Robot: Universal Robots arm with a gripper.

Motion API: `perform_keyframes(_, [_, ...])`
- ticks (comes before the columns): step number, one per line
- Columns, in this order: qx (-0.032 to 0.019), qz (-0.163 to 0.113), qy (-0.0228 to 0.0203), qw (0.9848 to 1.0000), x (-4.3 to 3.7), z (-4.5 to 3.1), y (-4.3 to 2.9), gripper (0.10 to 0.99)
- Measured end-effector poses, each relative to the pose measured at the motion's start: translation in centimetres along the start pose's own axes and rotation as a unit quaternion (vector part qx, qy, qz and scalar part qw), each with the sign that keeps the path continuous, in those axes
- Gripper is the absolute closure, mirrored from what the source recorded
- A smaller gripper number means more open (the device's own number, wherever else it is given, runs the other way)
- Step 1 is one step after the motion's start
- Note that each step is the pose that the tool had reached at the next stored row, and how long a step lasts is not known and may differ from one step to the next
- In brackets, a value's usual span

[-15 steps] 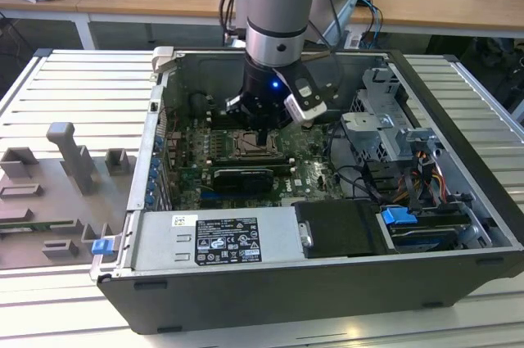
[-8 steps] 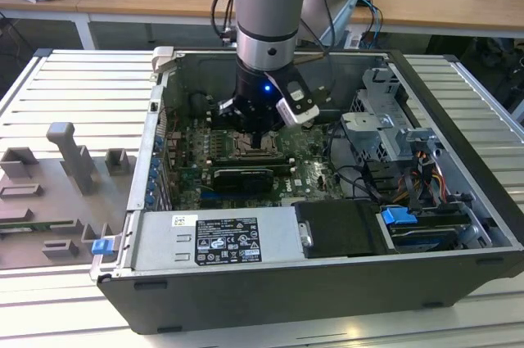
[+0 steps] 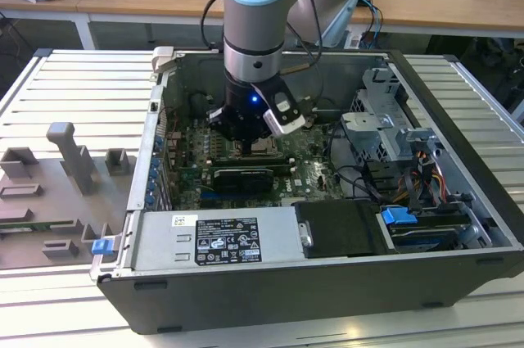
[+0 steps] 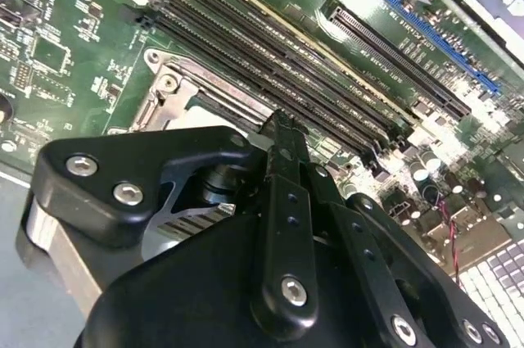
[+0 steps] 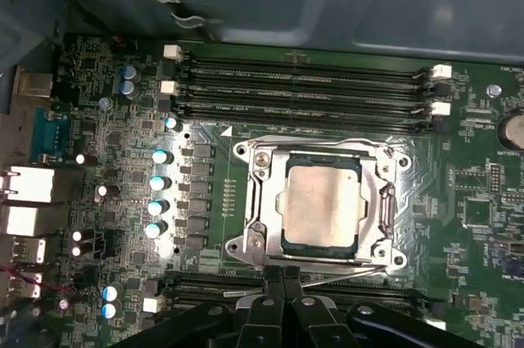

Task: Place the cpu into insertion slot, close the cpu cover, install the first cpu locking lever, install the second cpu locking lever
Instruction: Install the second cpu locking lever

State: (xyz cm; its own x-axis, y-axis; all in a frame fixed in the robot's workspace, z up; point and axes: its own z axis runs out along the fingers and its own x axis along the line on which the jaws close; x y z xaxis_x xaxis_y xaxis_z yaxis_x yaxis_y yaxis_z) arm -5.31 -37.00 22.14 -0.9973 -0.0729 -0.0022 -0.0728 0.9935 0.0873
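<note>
In the first wrist view the cpu (image 5: 321,201), a pale silvery square, lies flat in the insertion slot (image 5: 246,152). The shiny cpu cover (image 5: 382,201) is down around it, framing the chip in its window. A thin metal lever rod (image 5: 348,273) runs along the socket edge nearest my gripper. My gripper (image 5: 283,280) has its black fingers pressed together, with the tips just at that edge. In the second wrist view the joined fingertips (image 4: 283,128) hover at the socket's rim (image 4: 168,86). The exterior view shows the gripper (image 3: 246,146) low inside the computer case over the motherboard.
Long black memory slots (image 5: 303,86) run along one side of the socket and several capacitors (image 5: 160,180) stand along another. A black graphics card (image 3: 243,178), the power supply (image 3: 217,237) and a drive cage (image 3: 385,123) crowd the case. Grey fixtures (image 3: 70,160) sit on the table at the exterior view's left.
</note>
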Motion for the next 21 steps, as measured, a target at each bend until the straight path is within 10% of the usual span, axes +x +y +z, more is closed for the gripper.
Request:
perform_keyframes(4, [-0.0161, 0.0, -0.0013, 0.9999, 0.34, -0.02, -0.46, 0.98])
perform_keyframes(21, [-0.0445, -0.008, -0.0027, 0.999, 1.7, 0.71, -1.92, 0.98])
